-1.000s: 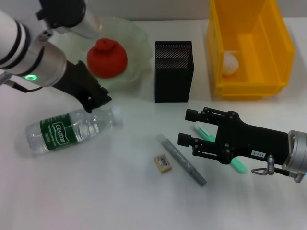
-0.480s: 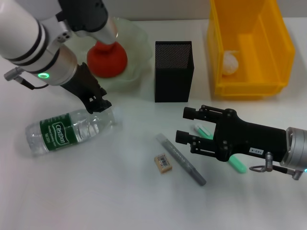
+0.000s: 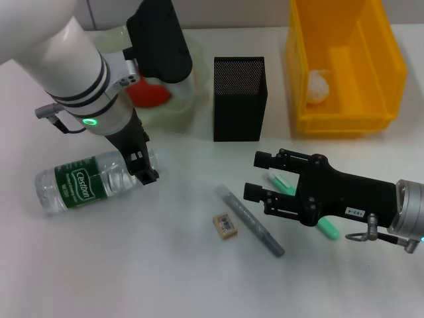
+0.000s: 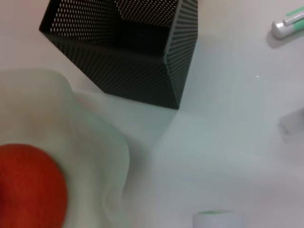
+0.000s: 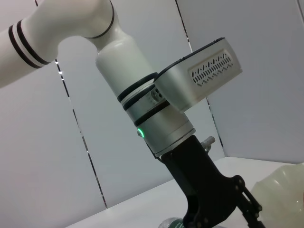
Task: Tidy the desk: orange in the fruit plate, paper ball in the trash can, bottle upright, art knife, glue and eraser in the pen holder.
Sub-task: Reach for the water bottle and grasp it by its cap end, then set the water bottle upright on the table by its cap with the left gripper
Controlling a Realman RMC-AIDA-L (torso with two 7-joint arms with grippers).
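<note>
left claw (image 3: 147, 173) | moved down onto bottle (image 3: 86, 180) neck | bottle still lying

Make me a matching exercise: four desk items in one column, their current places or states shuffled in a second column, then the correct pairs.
Items:
1. orange
2. paper ball
3. bottle
4. eraser

Places or states:
A. lying on its side on the table, left claw at its cap end
B. in the yellow trash can
C. flat on the table beside the grey stick
D. in the pale-green fruit plate

Pairs: 1-D, 2-B, 3-A, 4-C
</note>
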